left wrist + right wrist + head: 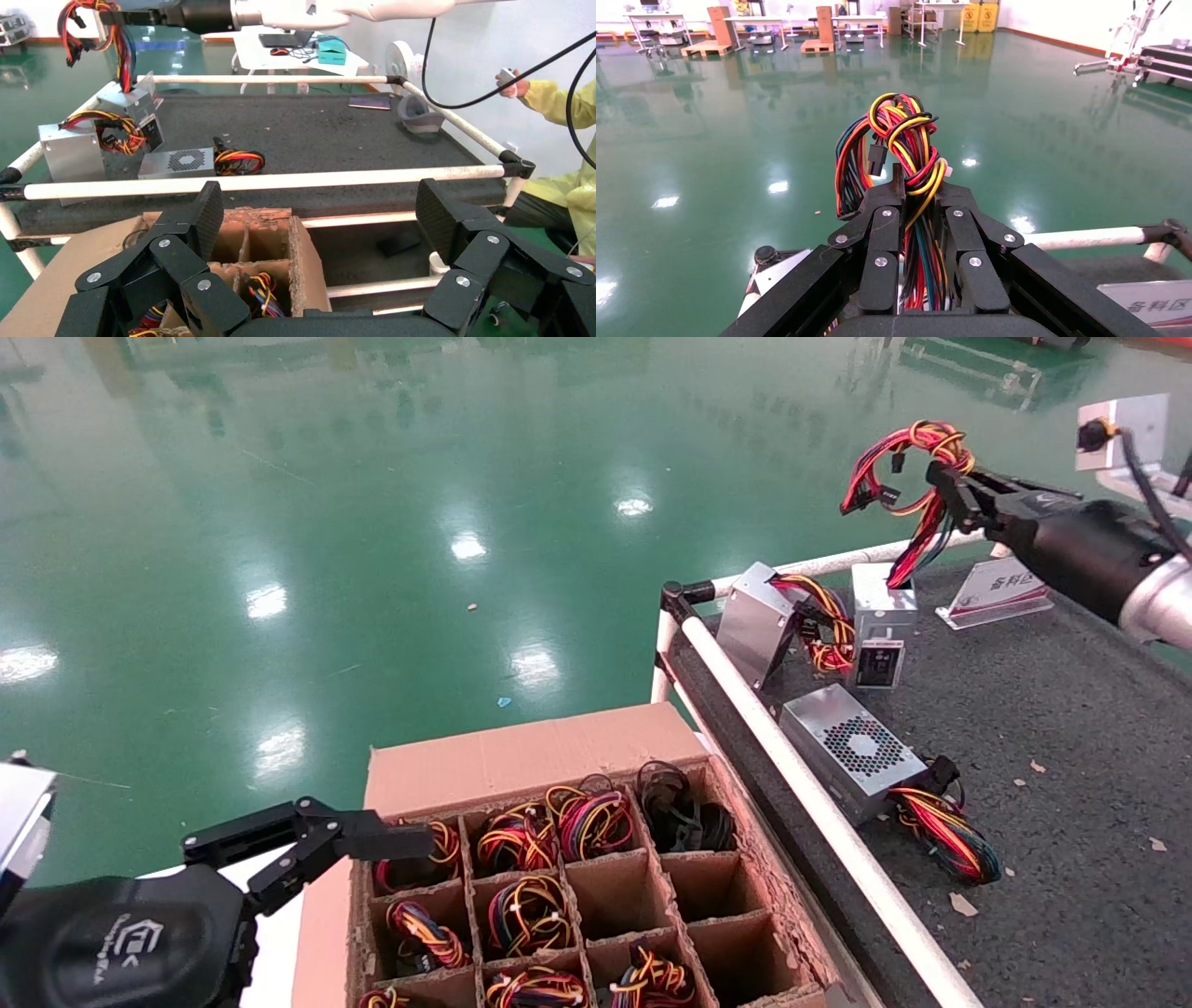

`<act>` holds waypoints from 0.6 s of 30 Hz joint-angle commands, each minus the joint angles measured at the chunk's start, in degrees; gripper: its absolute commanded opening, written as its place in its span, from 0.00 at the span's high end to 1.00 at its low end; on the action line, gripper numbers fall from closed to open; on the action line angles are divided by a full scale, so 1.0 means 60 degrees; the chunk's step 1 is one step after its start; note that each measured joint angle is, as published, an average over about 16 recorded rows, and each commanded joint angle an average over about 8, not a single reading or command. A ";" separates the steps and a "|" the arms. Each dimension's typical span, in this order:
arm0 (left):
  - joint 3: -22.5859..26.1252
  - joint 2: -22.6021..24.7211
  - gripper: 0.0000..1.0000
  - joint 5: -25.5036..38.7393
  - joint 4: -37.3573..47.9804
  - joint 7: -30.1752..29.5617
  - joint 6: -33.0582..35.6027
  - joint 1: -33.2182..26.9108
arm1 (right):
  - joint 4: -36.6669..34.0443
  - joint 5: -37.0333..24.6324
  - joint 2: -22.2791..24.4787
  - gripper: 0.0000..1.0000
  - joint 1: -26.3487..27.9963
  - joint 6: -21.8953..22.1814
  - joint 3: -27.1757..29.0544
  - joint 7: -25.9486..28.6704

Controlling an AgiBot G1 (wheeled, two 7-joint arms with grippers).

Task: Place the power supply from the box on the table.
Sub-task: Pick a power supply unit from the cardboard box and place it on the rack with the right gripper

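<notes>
Filling box (521,761) cells (mostly): wire bundles (528,915)

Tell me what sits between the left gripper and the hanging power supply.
In the head view: the box, the table's white rail, and the grille-topped unit.

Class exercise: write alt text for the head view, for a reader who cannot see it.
The right tool grips a power supply by its red and yellow wires, its metal case hanging over the dark table beside two other silver units. At lower left, the open left tool sits at the edge of a divided cardboard box holding more wire bundles.
</notes>
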 commanded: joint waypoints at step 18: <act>0.0002 -0.0001 0.00 -0.0001 0.0000 0.0001 -0.0001 0.0000 | 0.0139 0.0578 -0.1174 1.00 -0.0202 0.1297 0.0401 -0.0049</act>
